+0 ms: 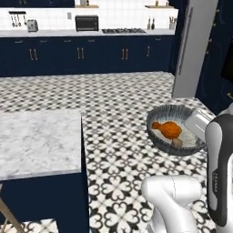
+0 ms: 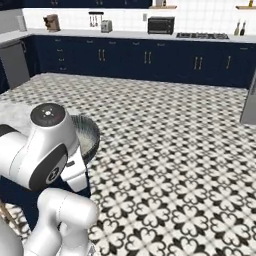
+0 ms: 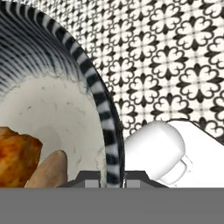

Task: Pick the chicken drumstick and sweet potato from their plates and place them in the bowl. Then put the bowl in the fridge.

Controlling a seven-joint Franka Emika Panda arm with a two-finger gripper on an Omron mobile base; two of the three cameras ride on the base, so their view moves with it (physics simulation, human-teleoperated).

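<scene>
The bowl (image 1: 160, 114), dark and ribbed outside and pale inside, hangs above the patterned floor. Inside it lie the glossy orange chicken drumstick (image 1: 167, 129) and the dull tan sweet potato (image 1: 177, 142). In the hand view the gripper (image 3: 111, 177) is shut on the bowl's striped rim (image 3: 105, 118), one fingertip inside and one outside, with the drumstick (image 3: 15, 157) and the sweet potato (image 3: 48, 168) at the lower left. The arm hides most of the bowl (image 2: 90, 134) in the right base view. The grey fridge (image 1: 195, 45) stands beyond the bowl. The plates are out of view.
A marble-topped counter (image 1: 38, 141) with navy sides stands to the left. Navy cabinets (image 1: 82, 54) line the far wall under a worktop with a toaster (image 1: 32, 25), a small oven (image 1: 86, 22) and a hob (image 1: 123, 31). Patterned floor (image 2: 175, 150) spreads between.
</scene>
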